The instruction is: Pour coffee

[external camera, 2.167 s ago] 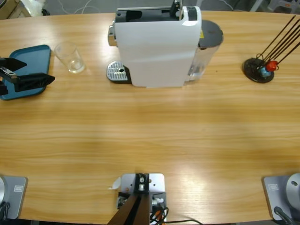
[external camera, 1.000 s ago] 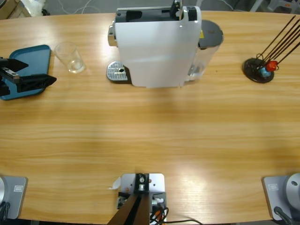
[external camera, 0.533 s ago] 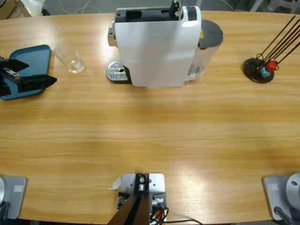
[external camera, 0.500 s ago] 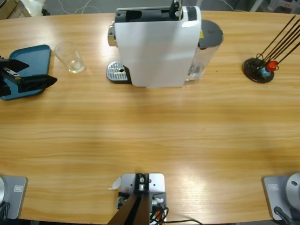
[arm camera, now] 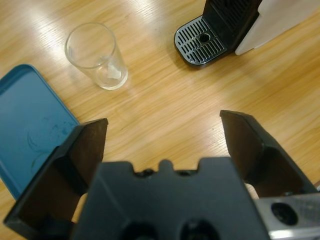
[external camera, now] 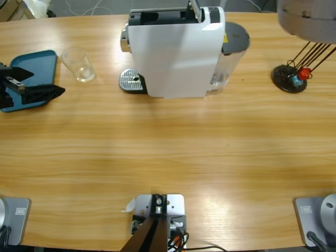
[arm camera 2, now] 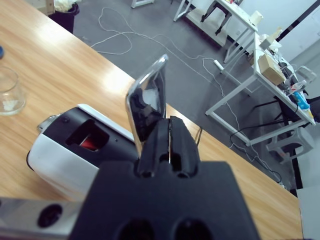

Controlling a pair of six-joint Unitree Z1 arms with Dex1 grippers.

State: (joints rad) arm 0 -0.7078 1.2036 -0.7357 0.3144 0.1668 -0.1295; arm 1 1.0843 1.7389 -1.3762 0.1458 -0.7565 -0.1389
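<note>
Since the earlier frames, a silver elbow (external camera: pixel 307 18) enters the high view at the upper right, and the chrome lever (arm camera 2: pixel 148 97) on the coffee machine (external camera: pixel 176 50) appears tilted further; the left hand (external camera: pixel 31 90) edges slightly toward the glass (external camera: pixel 79 64).

Left hand: released, jaws wide apart, empty, hovering over the edge of the blue tray (external camera: pixel 34 68). Right hand (arm camera 2: pixel 169 131): clenched, jaws closed at the base of the raised lever; whether they pinch it cannot be told.

The glass stands upright on the desk (external camera: pixel 168 152), mouth up, long axis vertical, between the tray and the drip grille (arm camera: pixel 201 41), touching neither.

Handling judgement: the glass is likely light, rigid, smooth and breakable. Take hold across the mid-wall, with moderate squeeze, and keep it upright.
</note>
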